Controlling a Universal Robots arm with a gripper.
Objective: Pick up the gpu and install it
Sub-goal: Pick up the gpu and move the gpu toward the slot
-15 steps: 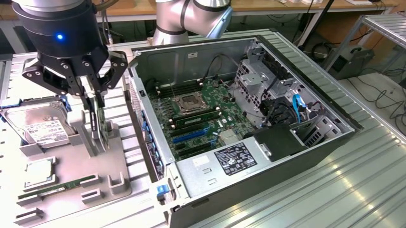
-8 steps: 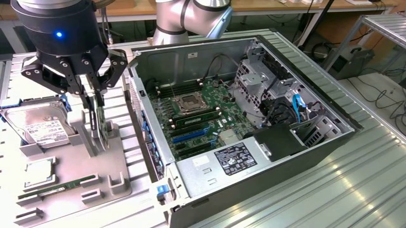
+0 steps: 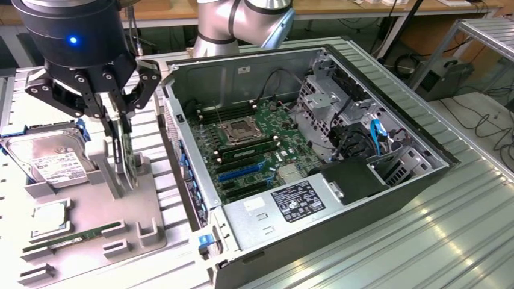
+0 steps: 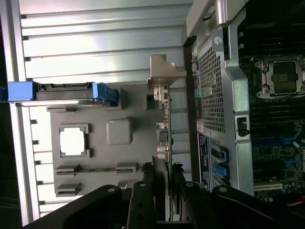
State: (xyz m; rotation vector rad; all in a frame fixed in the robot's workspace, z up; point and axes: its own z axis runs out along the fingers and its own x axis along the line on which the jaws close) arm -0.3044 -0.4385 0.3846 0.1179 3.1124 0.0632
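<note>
The gpu [image 3: 127, 150] stands on edge in a slot of the grey fixture tray [image 3: 96, 211], on the exterior view's left beside the open computer case. In the wrist view the gpu [image 4: 163, 119] appears edge-on, its silver bracket at the far end. My gripper [image 3: 117, 120] hangs straight above the card with its black fingers down either side of the upper edge. In the wrist view my gripper [image 4: 163, 175] has both fingers pressed against the card's faces, shut on it. The card's lower edge still sits in the tray.
The open computer case [image 3: 401, 180] lies on the exterior view's right, with the motherboard and its blue slots [image 3: 241, 171] exposed. On the tray lie a hard drive [image 3: 52, 156], a processor chip [image 3: 48, 217] and a green memory stick [image 3: 72, 238]. The case's rear wall [image 4: 212, 90] is close beside the card.
</note>
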